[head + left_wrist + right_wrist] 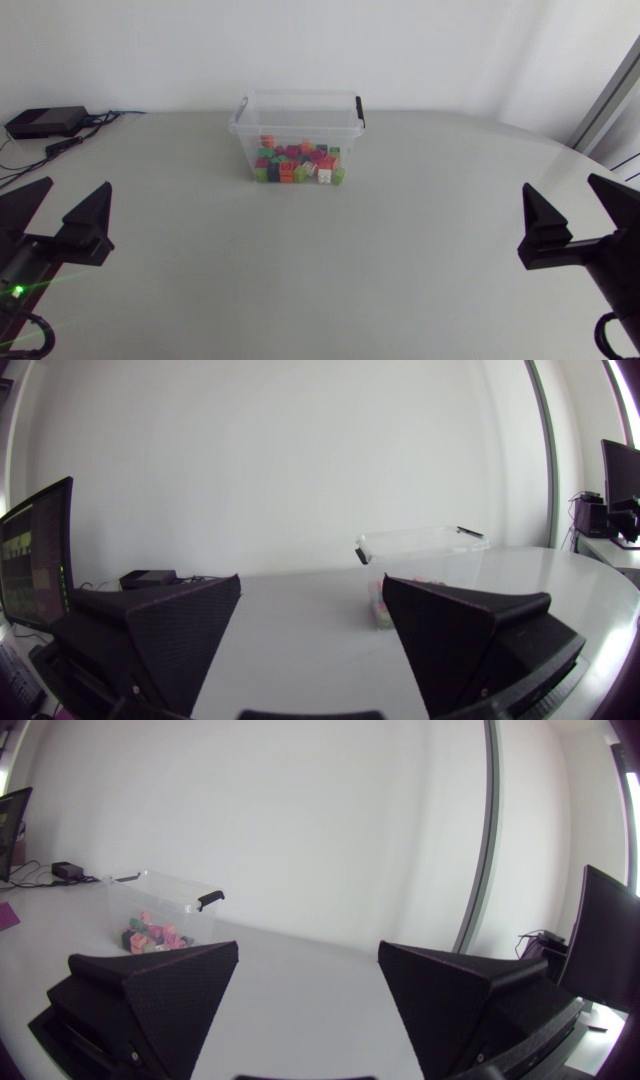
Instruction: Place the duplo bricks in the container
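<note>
Near us, our left gripper (pixel 77 184) and right gripper (pixel 560 183) both stand wide open and hold nothing. Far ahead between them, slightly closer to the left one, sits the clear plastic container (pixel 246 135) with black handles (pixel 359 108), long side crosswise, the colourful duplo bricks (pixel 298 163) already inside it.

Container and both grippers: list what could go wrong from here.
1. All the bricks in view already lie inside the container, and none shows loose on the table. Another pick may close on nothing.
2. The left gripper and right gripper both stand open, well apart from the container. Reaching in could knock it and shove it across the table.
3. If both grippers head for it at once, they might collide.
</note>
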Robot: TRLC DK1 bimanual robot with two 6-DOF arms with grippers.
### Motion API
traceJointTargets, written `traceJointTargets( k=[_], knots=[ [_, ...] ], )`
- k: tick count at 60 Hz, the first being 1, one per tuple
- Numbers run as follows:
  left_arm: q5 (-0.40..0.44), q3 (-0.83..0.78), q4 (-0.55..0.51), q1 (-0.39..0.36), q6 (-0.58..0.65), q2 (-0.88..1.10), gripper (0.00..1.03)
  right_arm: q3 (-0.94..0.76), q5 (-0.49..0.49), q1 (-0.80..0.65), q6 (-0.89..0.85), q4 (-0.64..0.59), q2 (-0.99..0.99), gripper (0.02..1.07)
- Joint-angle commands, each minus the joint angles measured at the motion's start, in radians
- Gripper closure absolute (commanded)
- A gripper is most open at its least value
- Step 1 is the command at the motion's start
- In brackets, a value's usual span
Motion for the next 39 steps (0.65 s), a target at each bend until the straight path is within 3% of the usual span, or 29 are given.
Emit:
traceJointTargets(
  k=[1, 22, 39],
  knots=[
    [-0.011, -0.054, -0.013, -0.008, -0.041, -0.046, 0.05, -0.057, -0.024, -0.029, 0.060, -0.009, -0.039, 0.06],
    [-0.032, -0.205, -0.067, -0.026, -0.100, -0.222, 0.05, -0.218, -0.144, -0.141, 0.187, -0.025, -0.183, 0.06],
    [-0.032, -0.205, -0.067, -0.026, -0.100, -0.222, 0.05, -0.218, -0.144, -0.141, 0.187, -0.025, -0.183, 0.06]
  ],
)
